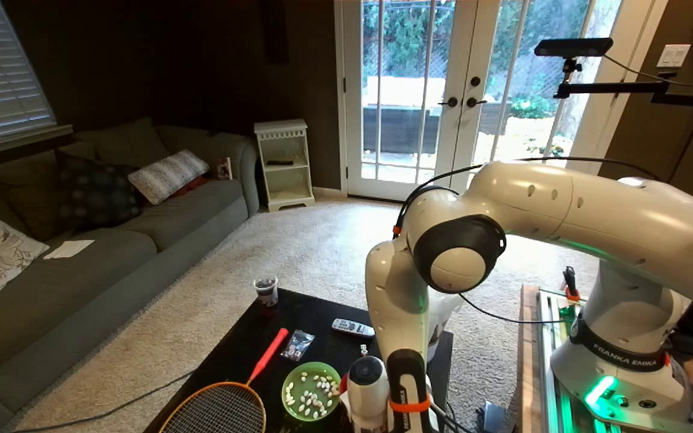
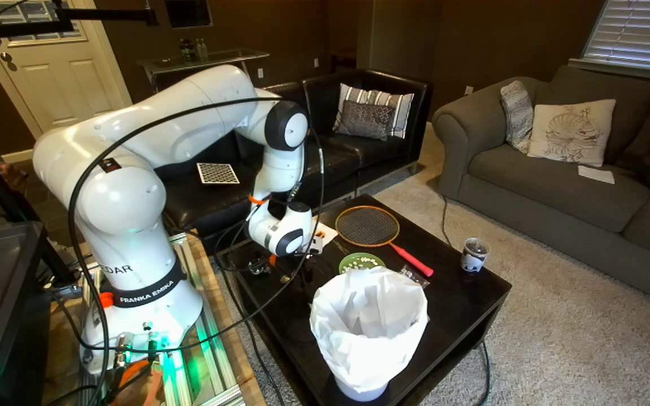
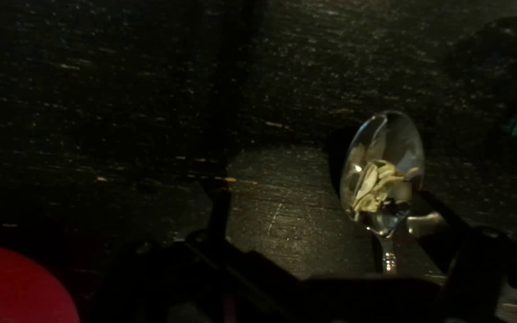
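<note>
A shiny metal spoon (image 3: 388,262) lies on the dark tabletop in the wrist view. Pale curled shapes show in its bowl; whether they are contents or reflections I cannot tell. Around it my gripper (image 3: 323,196) stands open, its dark fingers spread to either side, the spoon nearer the right one. Nothing is gripped. The far end of the handle is hidden behind the gripper body. In an exterior view the gripper (image 2: 305,268) points down low over the table, small and dark. A rounded red object (image 3: 11,287) sits at the lower left of the wrist view.
Close by on the table (image 2: 449,304) are a green bowl (image 2: 361,262) with white pieces, a racket (image 2: 367,225) and a white-lined bin (image 2: 367,321). A remote (image 1: 352,328), a small plastic packet (image 1: 298,344) and a cup (image 1: 266,291) also lie or stand there.
</note>
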Controlling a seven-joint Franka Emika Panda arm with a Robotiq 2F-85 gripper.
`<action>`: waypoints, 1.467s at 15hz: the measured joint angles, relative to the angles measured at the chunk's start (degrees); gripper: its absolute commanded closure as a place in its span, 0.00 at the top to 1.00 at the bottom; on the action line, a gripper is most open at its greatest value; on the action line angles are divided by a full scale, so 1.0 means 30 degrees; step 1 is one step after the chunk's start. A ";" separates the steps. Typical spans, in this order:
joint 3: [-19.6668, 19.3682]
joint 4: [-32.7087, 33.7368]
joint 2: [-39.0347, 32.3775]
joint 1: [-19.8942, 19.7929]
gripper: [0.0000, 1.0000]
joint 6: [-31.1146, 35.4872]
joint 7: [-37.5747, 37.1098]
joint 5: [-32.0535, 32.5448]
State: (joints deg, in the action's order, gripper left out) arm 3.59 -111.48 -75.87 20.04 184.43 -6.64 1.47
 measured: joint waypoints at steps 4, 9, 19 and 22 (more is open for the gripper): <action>-0.0122 0.0009 0.0135 0.0346 1.00 0.0200 -0.0008 -0.0110; -0.1097 0.0008 0.0315 0.1917 1.00 0.0071 -0.0423 -0.0850; -0.0920 -0.0075 0.0339 0.1810 1.00 0.0112 -0.0628 -0.1029; -0.0525 -0.0168 0.0343 0.1308 1.00 0.0276 -0.0654 -0.1084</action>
State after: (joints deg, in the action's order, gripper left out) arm 2.02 -111.98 -74.84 23.97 185.25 -8.60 -1.78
